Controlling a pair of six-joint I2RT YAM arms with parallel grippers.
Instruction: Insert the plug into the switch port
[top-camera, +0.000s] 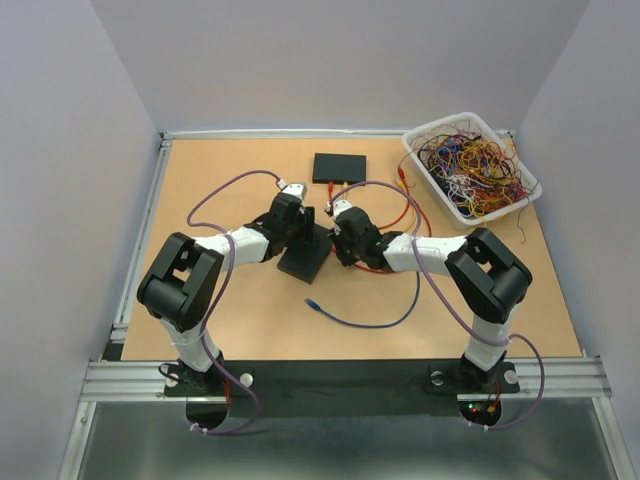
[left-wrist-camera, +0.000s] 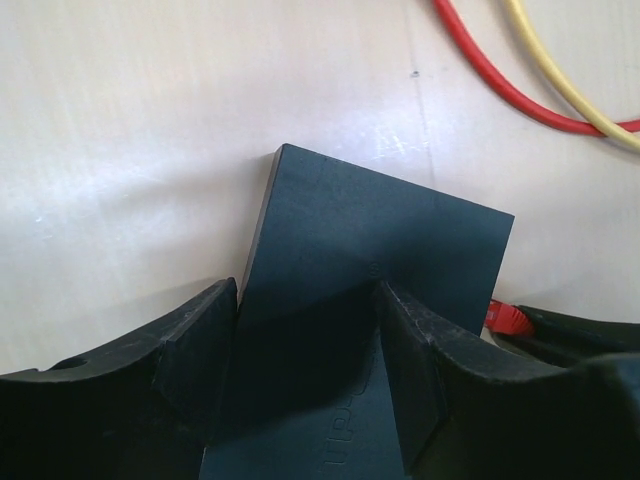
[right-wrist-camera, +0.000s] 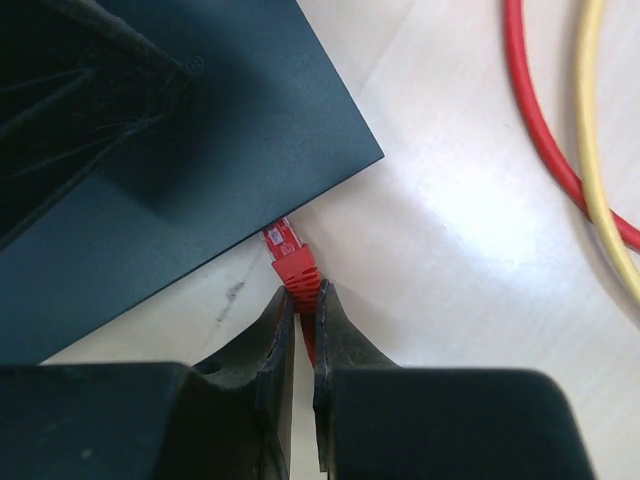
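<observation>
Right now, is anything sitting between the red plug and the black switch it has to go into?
Nothing visible. The right pincer holds the red plug with its tip at the edge of the black switch; the port itself is hidden.

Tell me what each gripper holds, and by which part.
Right gripper pinches the red plug by its boot, just behind the connector. Left gripper straddles the black switch; a firm hold cannot be told.

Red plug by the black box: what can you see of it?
The red plug is a small cable end: red plastic with a clear tip. Its tip meets the edge of the black switch; whether it sits in a port is hidden. The right gripper holds its back end, jaws shut on it.
</observation>
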